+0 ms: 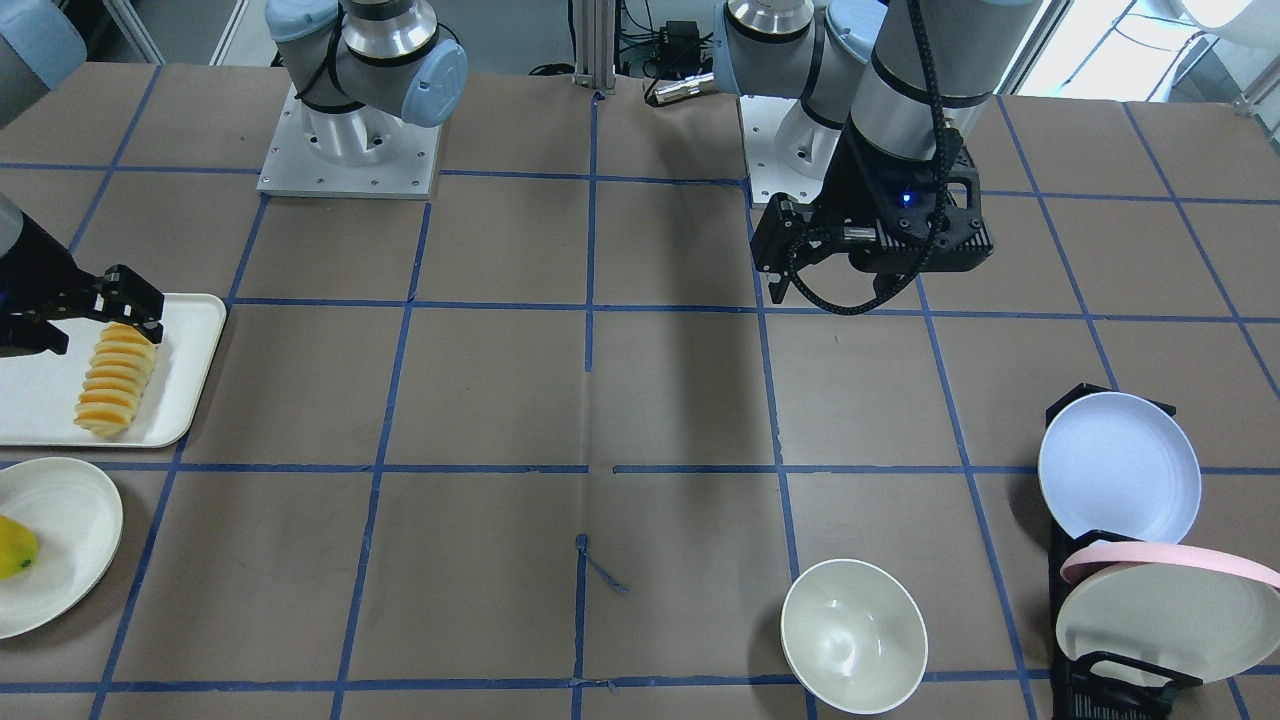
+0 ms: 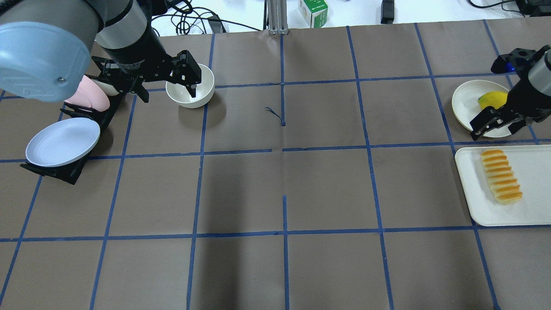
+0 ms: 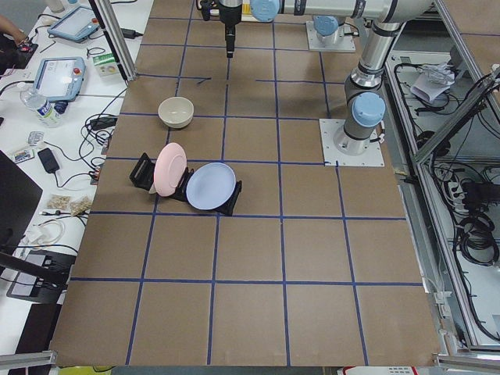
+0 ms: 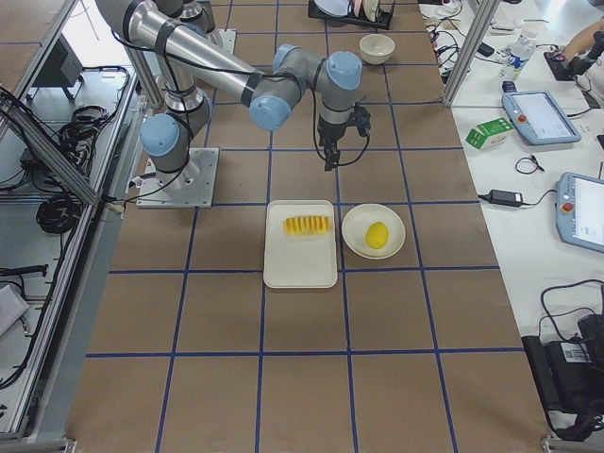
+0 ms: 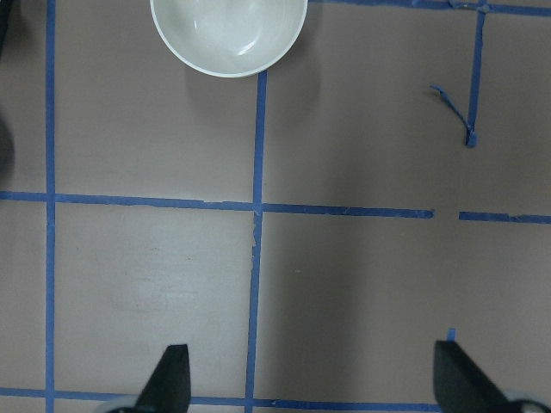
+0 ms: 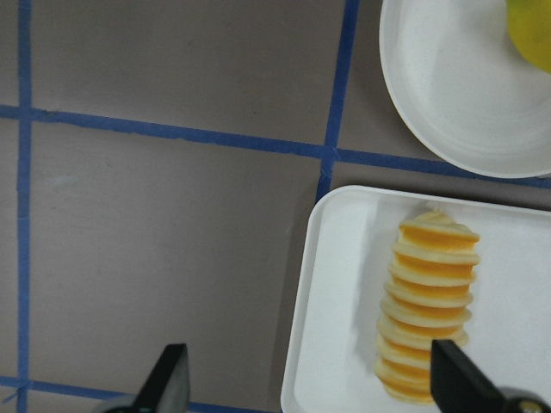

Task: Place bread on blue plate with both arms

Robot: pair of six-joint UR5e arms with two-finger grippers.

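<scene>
Bread: the row of orange-crusted, cream-faced sliced bread [image 2: 501,175] is lying flat on the rectangular white tray [image 2: 473,206], at 3 o'clock on the table in the overhead view, with nothing gripping it.
Right gripper: I am holding my black two-finger right gripper [image 2: 494,128] in the air just past the loaf's 12 o'clock end, fingers spread wide and grasping nothing.
Fruit plate: the round white plate [image 2: 464,103] is sitting at the tray's 12 o'clock, carrying a small yellow fruit [image 2: 493,100].
Blue plate: the round pale lavender blue plate [image 2: 62,142] is leaning tilted in the black rack [image 2: 56,172] at the table's 9 o'clock, well apart from the bread.
Pink plate: the pink-rimmed plate [image 2: 88,97] is standing in the same rack, at the blue plate's 12 o'clock.
Left gripper: I am hovering my black two-finger left gripper [image 2: 168,87] at the rack's 2 o'clock, fingers released wide and empty.
Bowl: the round white bowl [image 2: 204,92] is sitting upright on the brown, blue-taped table [image 2: 327,189], at 12 o'clock in my left wrist view.
</scene>
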